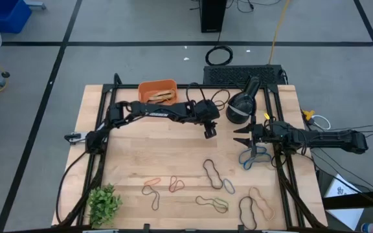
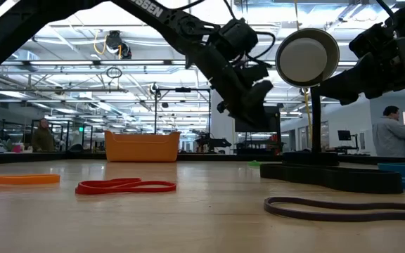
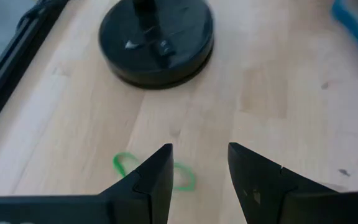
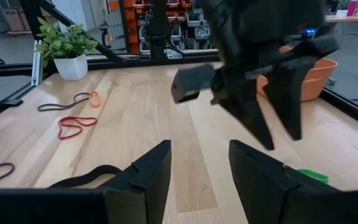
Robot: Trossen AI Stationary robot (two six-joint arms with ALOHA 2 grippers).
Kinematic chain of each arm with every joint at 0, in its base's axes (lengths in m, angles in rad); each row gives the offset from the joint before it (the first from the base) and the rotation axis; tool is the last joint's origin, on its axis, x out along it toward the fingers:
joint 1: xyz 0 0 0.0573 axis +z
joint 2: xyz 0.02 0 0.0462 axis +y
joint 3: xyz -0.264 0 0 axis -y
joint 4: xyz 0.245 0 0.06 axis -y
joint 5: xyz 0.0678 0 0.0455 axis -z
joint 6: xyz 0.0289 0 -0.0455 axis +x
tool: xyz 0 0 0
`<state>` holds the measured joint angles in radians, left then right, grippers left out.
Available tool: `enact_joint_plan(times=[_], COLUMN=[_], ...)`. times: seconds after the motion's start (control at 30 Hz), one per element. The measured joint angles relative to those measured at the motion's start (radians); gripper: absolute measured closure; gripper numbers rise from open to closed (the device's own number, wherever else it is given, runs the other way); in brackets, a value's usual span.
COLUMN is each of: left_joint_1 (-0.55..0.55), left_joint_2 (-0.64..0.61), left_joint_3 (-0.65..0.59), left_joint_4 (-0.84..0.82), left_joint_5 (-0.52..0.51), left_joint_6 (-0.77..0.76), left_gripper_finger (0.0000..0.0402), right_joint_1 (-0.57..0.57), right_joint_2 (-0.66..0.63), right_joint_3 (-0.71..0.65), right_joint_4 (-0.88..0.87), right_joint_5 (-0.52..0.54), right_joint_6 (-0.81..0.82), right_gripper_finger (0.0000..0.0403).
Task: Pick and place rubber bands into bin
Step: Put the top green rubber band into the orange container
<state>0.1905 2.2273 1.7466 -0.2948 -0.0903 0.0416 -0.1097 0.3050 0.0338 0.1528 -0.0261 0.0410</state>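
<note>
Near edge bands: thin floppy rubber bands lie loose on the pale wooden table point(image 1: 141, 145) along its front part, among them a black loop point(image 1: 248, 212), a tan loop point(image 1: 261, 200), a green-and-dark twisted one point(image 1: 214, 204), a red loop point(image 1: 176, 184) and an orange-and-dark one point(image 1: 151, 189).
Small plant: a green leafy plant in a white pot point(image 1: 103, 204) stands at the front left corner.
Mid-table band: a black loop point(image 1: 214, 173) lies near the centre.
Right gripper point(image 1: 241, 136): above the table's right side, fingers parted and holding nothing, just beside a blue rubber band point(image 1: 250, 157).
Left gripper point(image 1: 210, 132): hangs above the table's middle, fingers pointing down, apart and empty; its wrist view shows a green band point(image 3: 124, 165) on the wood below.
Lamp: a black round-based desk lamp point(image 1: 243, 103) stands behind the right gripper.
Bin: the small shallow orange plastic tray point(image 1: 157, 91) sits at the far edge, left of centre, with tan bands inside.
</note>
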Motion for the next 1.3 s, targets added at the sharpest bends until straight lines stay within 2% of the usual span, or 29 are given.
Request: enact_joint_plan(times=[0.1, 0.27, 0.4, 0.67, 0.93, 1.03, 1.3], left_joint_1=[-0.005, -0.003, -0.004, -0.003, 0.022, 0.035, 0.031], left_joint_2=[0.010, 0.013, 0.013, 0.100, 0.119, 0.119, 0.160], left_joint_3=[0.000, -0.004, -0.004, -0.006, -0.005, -0.005, 0.000], left_joint_4=[-0.015, -0.015, -0.007, 0.004, 0.008, 0.003, 0.002], left_joint_5=[-0.064, -0.068, -0.055, -0.044, -0.044, -0.002, -0.012], left_joint_6=[-0.003, 0.000, 0.005, 0.007, 0.011, 0.013, 0.027], left_gripper_finger=[0.0241, 0.0241, 0.0241, 0.0241, 0.0241, 0.0241, 0.0245], right_joint_1=[0.000, 0.000, 0.000, 0.000, 0.000, 0.000, 0.000], right_joint_2=[0.000, 0.000, 0.000, 0.000, 0.011, 0.011, 0.012], right_joint_3=[0.000, 0.000, 0.000, 0.000, 0.000, 0.000, 0.000], right_joint_4=[0.000, 0.000, 0.000, 0.000, 0.000, -0.001, 0.000], right_joint_5=[0.000, 0.000, 0.000, 0.000, 0.000, 0.000, 0.000], right_joint_6=[0.000, 0.000, 0.000, 0.000, 0.000, 0.000, 0.000], right_gripper_finger=[0.0248, 0.0248, 0.0248, 0.0248, 0.0248, 0.0248, 0.0248])
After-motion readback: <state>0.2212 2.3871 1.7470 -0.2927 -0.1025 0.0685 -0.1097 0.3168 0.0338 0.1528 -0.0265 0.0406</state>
